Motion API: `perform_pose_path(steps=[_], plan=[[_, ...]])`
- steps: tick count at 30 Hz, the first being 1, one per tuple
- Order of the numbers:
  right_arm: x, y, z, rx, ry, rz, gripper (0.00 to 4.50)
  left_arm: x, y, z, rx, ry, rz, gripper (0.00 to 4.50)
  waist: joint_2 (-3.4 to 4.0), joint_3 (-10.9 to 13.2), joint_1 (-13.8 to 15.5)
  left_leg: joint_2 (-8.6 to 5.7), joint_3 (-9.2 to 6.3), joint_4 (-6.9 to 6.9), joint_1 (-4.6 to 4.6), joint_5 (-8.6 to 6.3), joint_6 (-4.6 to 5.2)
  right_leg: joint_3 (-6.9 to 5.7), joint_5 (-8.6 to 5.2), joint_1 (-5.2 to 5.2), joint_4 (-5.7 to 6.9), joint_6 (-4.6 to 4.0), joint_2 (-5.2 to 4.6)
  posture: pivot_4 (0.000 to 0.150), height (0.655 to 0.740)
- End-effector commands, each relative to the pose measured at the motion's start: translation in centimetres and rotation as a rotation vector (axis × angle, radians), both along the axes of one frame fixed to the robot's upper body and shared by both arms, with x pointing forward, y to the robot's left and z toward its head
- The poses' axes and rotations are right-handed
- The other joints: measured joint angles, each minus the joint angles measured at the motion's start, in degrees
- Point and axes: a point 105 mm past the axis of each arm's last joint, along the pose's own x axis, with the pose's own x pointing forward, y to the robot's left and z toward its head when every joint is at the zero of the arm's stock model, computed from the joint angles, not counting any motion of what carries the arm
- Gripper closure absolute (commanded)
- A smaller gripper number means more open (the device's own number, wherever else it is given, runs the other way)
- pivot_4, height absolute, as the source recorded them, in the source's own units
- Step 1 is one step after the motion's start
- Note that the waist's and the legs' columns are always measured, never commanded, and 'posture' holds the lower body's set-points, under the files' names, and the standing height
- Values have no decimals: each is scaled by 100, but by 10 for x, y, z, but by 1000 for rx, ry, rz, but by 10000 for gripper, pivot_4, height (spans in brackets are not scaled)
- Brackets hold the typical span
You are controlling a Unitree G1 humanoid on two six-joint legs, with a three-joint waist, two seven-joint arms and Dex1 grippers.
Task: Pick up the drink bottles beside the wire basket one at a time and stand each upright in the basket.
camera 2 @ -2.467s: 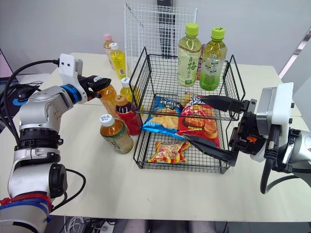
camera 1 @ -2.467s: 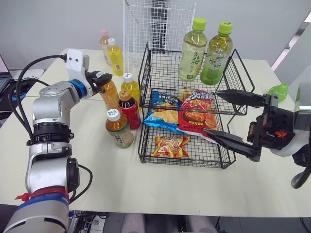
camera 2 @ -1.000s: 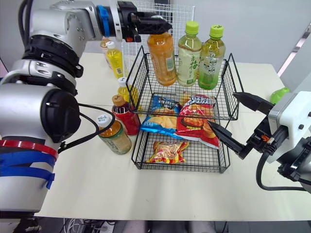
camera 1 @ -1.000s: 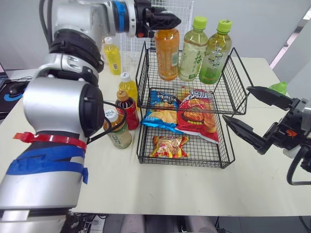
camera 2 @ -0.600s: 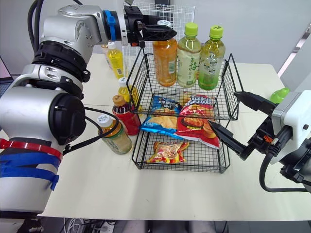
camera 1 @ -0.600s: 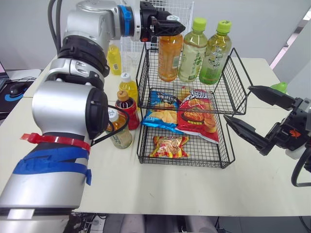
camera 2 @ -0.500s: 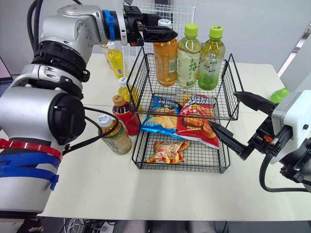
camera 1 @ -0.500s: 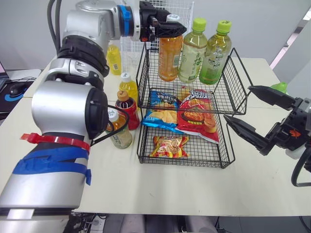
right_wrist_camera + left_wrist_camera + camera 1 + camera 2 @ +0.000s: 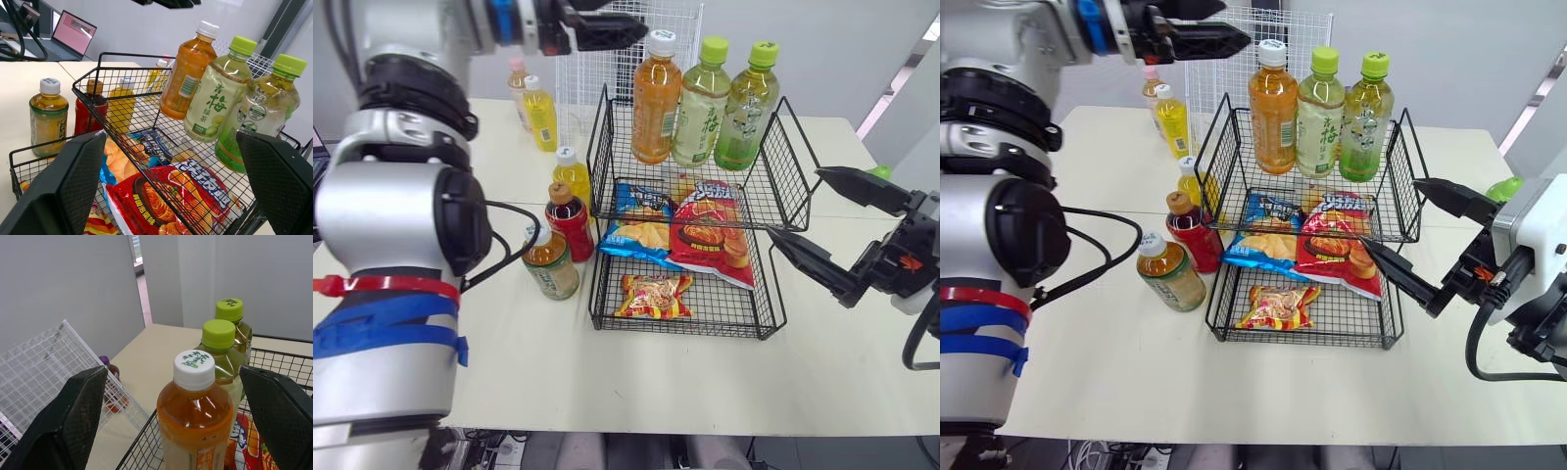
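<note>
A: Where is the orange tea bottle [image 9: 654, 98]?

B: It stands upright at the left end of the upper tier of the black wire basket [image 9: 677, 330], just beside two green-capped bottles [image 9: 702, 103]. Its white cap has a small green print I can't read.

A: And the left gripper [image 9: 1234, 22]?

B: It is spread wide and holds nothing, up in the air to the left of that cap and apart from it. Its upper finger runs off the top edge.

A: The right gripper [image 9: 793, 203]?

B: It gapes wide too and is empty, at the basket's right side. A green object [image 9: 879, 174] is half hidden behind it.

A: What stands beside the basket?

B: Close on its left are a small yellow bottle [image 9: 573, 174], a red bottle [image 9: 571, 220] and an amber tea bottle [image 9: 548, 259]. Farther back stand a taller yellow bottle [image 9: 539, 113] and a pink-capped bottle [image 9: 516, 78], partly behind it.

A: Any writing?

B: The middle green-capped bottle bears large Chinese characters, 青梅 as far as I can read. The lettering on the blue chip bag [image 9: 641, 230] is too crumpled to make out.
</note>
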Motion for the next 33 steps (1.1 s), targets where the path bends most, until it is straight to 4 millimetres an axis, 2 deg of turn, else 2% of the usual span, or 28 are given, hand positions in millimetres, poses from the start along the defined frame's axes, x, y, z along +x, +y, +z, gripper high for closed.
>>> perform_pose_path(steps=[1, 6, 8, 10, 14, 16, 17, 20, 22, 26, 28, 33], plan=[[-3, 5, 7, -20, -40, 55, 0, -21, 26, 23, -6, -84, -5, 440, 0, 0, -14, 0, 2, 0, 2, 0, 0, 2, 0, 0, 0, 0, 0, 1500, 7360], [-10, 25, -4, -88, -18, 196, 0, -45, 75, 28, -34, -107, 61, 440, 9, -3, -56, 8, -1, -3, 6, 0, -1, -1, 0, 0, 2, -1, 2, 1500, 7360], [-14, 33, -11, -112, -4, 260, 0, -53, 94, 19, -4, -107, 118, 440, 9, -4, -70, 8, -5, 0, 4, 0, -1, -4, 0, 1, 2, 0, 2, 1500, 7360], [-17, 42, -19, -130, 18, 335, 0, -66, 110, -4, 34, -31, 148, 440, 12, -5, -96, 8, -2, -1, 7, 0, 0, -1, 0, 2, 2, 0, 0, 1500, 7360], [-20, 52, -29, -148, 50, 444, 0, -93, 124, -55, 117, 114, 173, 440, 14, -7, -109, 13, -11, 6, 13, 1, -2, -7, 0, 10, 12, -2, -2, 1500, 7360], [-18, 55, -32, -142, 62, 488, 0, -110, 126, -81, 108, 201, 187, 440, 12, -7, -96, 14, -12, 9, 15, 1, -2, -9, 0, 11, 14, -2, -6, 1500, 7360], [-10, 52, -25, -138, 59, 497, 0, -116, 125, -91, 101, 228, 195, 440, 10, -7, -98, 14, -15, 11, 15, 1, -1, -13, 0, 14, 14, -2, -6, 1500, 7360], [18, 37, 14, -113, 49, 523, 0, -133, 123, -117, 45, 287, 237, 440, 13, -4, -111, 14, -7, 18, 22, 7, 7, -8, 1, 17, 16, -2, -16, 1500, 7360], [26, 36, 22, -104, 48, 535, 0, -141, 120, -133, 21, 302, 273, 440, 10, -6, -84, 13, 0, 10, 38, 14, 18, -4, 1, 27, 11, 0, -24, 1500, 7360], [35, 37, 20, -130, 32, 545, 0, -149, 111, -155, -60, 291, 338, 440, 6, -8, 23, 8, -5, -17, 101, 10, 18, -10, -13, 90, -4, -15, -26, 1500, 7360], [33, 39, 15, -149, 44, 576, 0, -153, 107, -165, -68, 299, 348, 440, 6, -8, 27, 7, -4, -15, 100, 10, 17, -8, -12, 89, -1, -15, -26, 1500, 7360], [25, 42, 4, -203, 81, 647, 0, -153, 104, -178, -113, 289, 398, 440, 6, -9, 24, 7, 0, -15, 104, 10, 17, -4, -10, 91, -1, -16, -25, 1500, 7360]])
